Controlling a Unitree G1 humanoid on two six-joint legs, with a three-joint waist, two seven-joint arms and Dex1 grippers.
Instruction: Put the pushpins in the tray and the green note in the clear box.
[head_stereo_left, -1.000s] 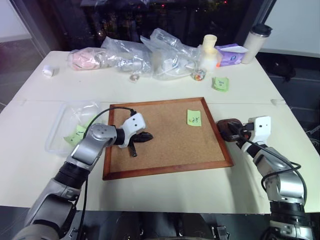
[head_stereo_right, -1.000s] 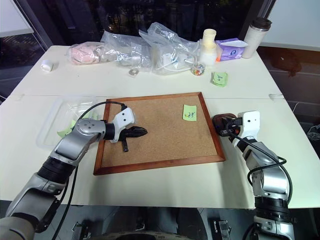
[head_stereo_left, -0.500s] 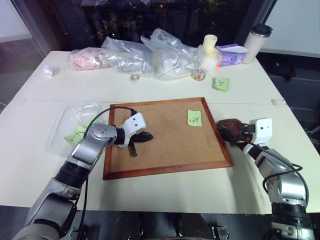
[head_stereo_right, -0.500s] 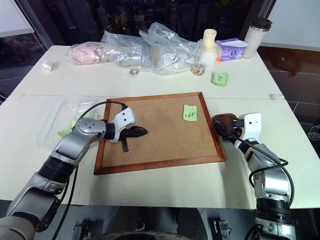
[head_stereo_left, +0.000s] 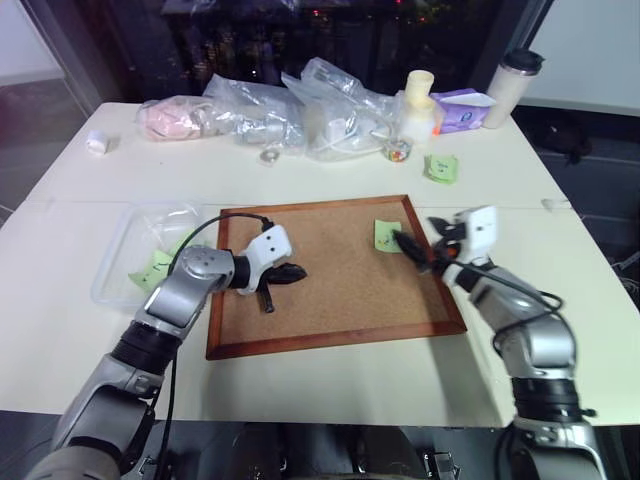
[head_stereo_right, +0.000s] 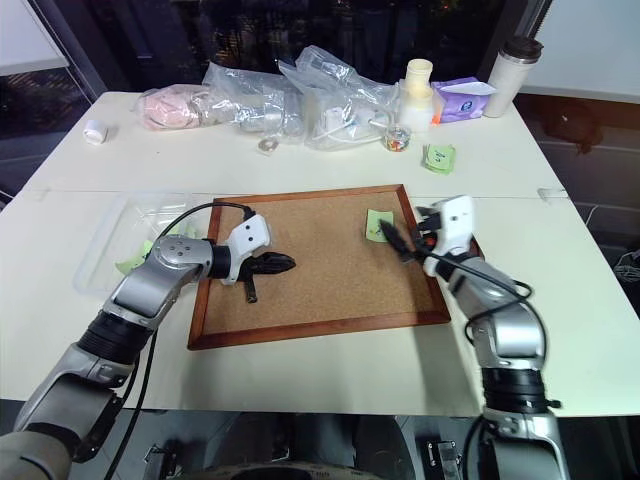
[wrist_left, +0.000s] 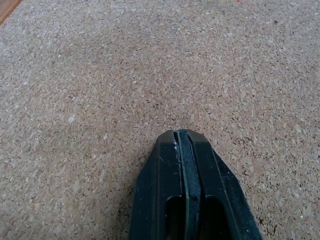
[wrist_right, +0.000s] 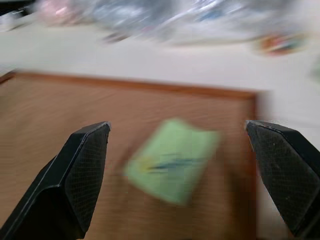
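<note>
The green note (head_stereo_left: 386, 235) lies on the cork board (head_stereo_left: 340, 300) near its far right corner, and the right wrist view shows its dark scribbles (wrist_right: 172, 160). My right gripper (head_stereo_left: 415, 241) hovers over the board's right edge, open wide, with its fingertips (wrist_right: 85, 165) flanking the note from just short of it. My right hand hides the tray. My left gripper (head_stereo_left: 291, 272) rests shut on the left part of the board, fingers (wrist_left: 182, 150) pressed together on the cork. The clear box (head_stereo_left: 118, 250) sits left of the board with another green slip inside. I cannot make out any pushpins.
Crumpled clear bags (head_stereo_left: 330, 115), a small jar of coloured bits (head_stereo_left: 399, 151), a white bottle (head_stereo_left: 418, 105), a purple pack (head_stereo_left: 460, 108) and a tumbler (head_stereo_left: 511, 85) line the far side of the table. Another green note (head_stereo_left: 440, 167) lies behind the board.
My right gripper has opened wide and swung left from the tray to the board's right edge beside the green note. The left gripper has stayed put.
</note>
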